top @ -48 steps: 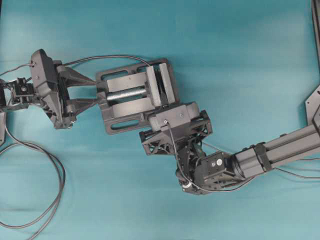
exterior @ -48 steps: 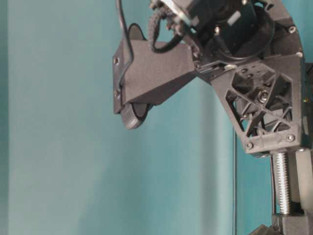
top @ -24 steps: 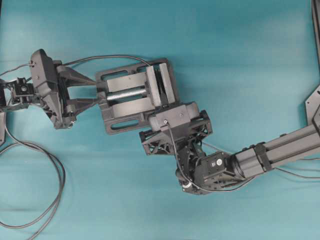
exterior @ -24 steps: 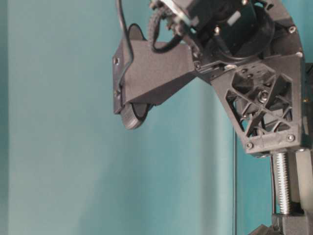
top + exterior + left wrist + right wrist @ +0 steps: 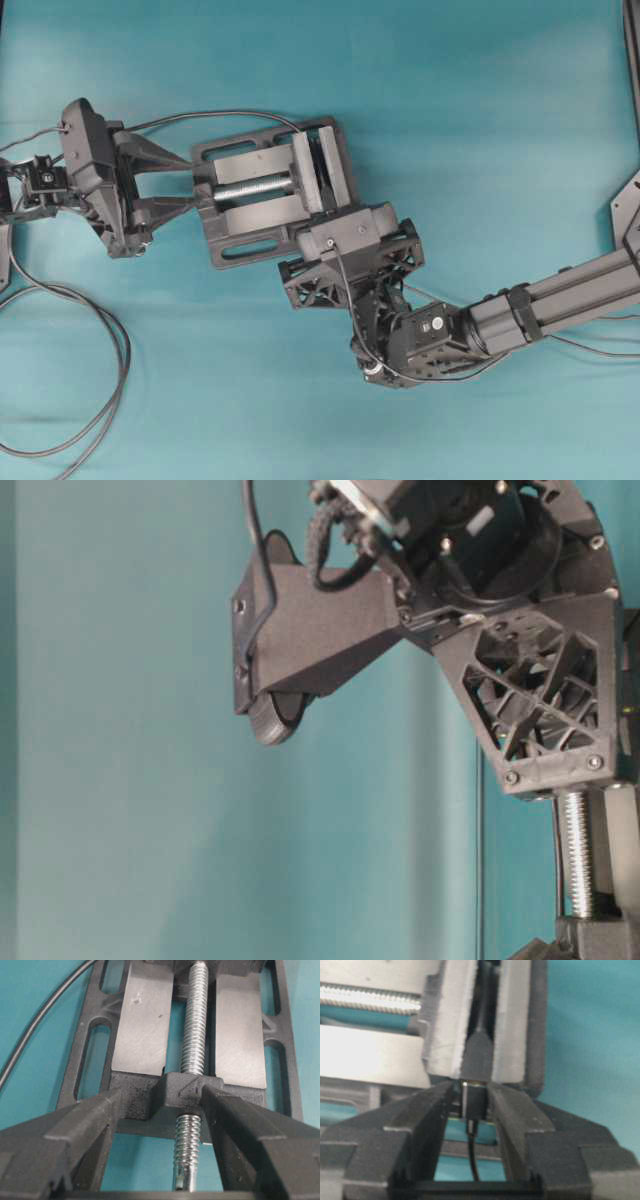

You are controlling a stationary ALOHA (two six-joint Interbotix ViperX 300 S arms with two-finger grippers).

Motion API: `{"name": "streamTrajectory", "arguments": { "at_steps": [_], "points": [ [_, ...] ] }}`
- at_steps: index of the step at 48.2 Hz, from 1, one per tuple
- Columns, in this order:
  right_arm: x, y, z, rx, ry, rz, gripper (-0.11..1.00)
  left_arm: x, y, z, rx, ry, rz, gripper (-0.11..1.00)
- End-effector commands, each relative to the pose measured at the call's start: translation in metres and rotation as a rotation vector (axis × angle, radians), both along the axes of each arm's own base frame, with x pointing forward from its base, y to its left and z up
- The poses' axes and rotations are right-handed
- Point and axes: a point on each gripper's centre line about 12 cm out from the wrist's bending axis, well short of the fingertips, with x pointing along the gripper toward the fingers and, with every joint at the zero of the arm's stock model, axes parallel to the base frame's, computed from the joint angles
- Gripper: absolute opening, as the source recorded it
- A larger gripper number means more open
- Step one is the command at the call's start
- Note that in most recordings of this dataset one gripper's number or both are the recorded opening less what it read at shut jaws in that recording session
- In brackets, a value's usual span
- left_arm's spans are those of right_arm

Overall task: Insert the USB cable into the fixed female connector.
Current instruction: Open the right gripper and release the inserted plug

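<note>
**Two connectors mated, right fingers letting go**

Two black fingers of the right gripper stand a little apart on either side of the USB cable's plug, with a thin gap showing on each side, so the jaws read as parted rather than clamping. A second earlier the gripper's lattice frame looked more closed in the table-level view; now its inner parts have shifted, which fits the jaws spreading. Neither arm has otherwise moved in the overhead view.

Just beyond the fingertips, the plug butts end to end against the fixed female connector, which sits clamped between the two pale jaw faces of the vise. Its silvery tip is nearly out of sight, so the insertion looks done or close to it. The USB cable trails back between the fingers toward the camera.

At the vise's other end, the left gripper is spread wide, its fingers bracing the vise's end block beside the threaded screw.

Risk from here, as I judge it: a finger dragging the plug or snagging the limp cable on withdrawal could pull the plug part-way out.
</note>
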Motion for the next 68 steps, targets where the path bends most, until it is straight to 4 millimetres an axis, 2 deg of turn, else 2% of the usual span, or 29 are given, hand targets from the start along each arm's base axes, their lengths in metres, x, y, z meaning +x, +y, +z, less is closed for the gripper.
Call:
{"name": "streamTrajectory", "arguments": {
  "at_steps": [1,14,25,54,68],
  "points": [
    [0.005,-0.019,0.012,-0.018,-0.028,-0.041,0.47,-0.01,0.002,-0.008,-0.009,0.047,0.014,0.77],
    [0.005,-0.012,0.014,-0.023,-0.03,-0.029,0.47,-0.01,0.002,-0.008,-0.008,0.047,0.013,0.77],
    [0.009,0.008,0.02,-0.011,-0.055,0.006,0.49,-0.01,0.002,-0.008,-0.009,0.047,0.014,0.77],
    [0.005,0.053,0.024,0.015,-0.062,0.096,0.49,-0.009,0.002,-0.008,-0.011,0.045,0.016,0.77],
    [-0.005,0.053,0.025,0.018,-0.016,0.13,0.5,-0.009,0.002,-0.008,-0.012,0.044,0.017,0.77]
  ]
}}
